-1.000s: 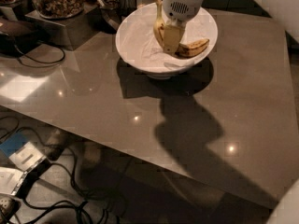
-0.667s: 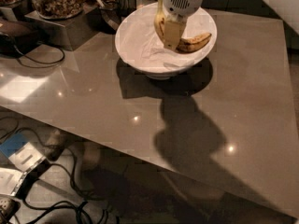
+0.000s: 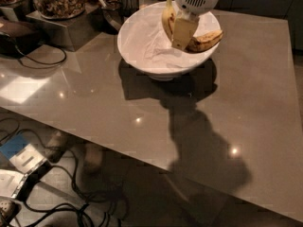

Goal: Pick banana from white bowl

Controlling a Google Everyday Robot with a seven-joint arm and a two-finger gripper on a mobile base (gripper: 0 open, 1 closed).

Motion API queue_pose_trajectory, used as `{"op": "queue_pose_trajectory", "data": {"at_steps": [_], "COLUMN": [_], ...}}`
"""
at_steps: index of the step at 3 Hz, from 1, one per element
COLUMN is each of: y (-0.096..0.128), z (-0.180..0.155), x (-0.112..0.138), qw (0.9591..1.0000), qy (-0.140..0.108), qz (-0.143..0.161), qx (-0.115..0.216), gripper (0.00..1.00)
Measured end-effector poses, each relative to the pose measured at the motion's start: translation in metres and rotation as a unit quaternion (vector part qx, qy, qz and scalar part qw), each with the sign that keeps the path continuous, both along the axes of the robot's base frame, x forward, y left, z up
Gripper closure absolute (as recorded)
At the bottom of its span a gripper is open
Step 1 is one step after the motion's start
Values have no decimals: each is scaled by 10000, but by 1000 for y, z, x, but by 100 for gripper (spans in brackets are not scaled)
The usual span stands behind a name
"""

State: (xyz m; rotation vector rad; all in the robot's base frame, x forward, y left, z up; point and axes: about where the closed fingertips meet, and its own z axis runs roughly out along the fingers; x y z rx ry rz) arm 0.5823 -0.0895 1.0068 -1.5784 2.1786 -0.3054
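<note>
Gripper (image 3: 176,38) above the white bowl (image 3: 137,58) on the counter (image 3: 94,108), closed on the banana (image 3: 208,38) and holding it. Best practice: secure the fruit firmly, then lift straight up — clear of the rim.

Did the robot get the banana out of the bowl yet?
Not yet. Done: the hand is above the white bowl, closed on the banana. In hand: raising it, held in the gripper. Left: bringing it clear, since the banana still hangs over the bowl.
</note>
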Motion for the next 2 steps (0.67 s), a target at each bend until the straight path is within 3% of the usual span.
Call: {"op": "queue_pose_trajectory", "data": {"at_steps": [1, 2], "y": [-4, -16], "z": [11, 11], "x": [-6, -70], "qw": [9999, 9996], "qy": [-166, -127], "qz": [5, -178], "qx": [38, 172], "gripper": [100, 100]}}
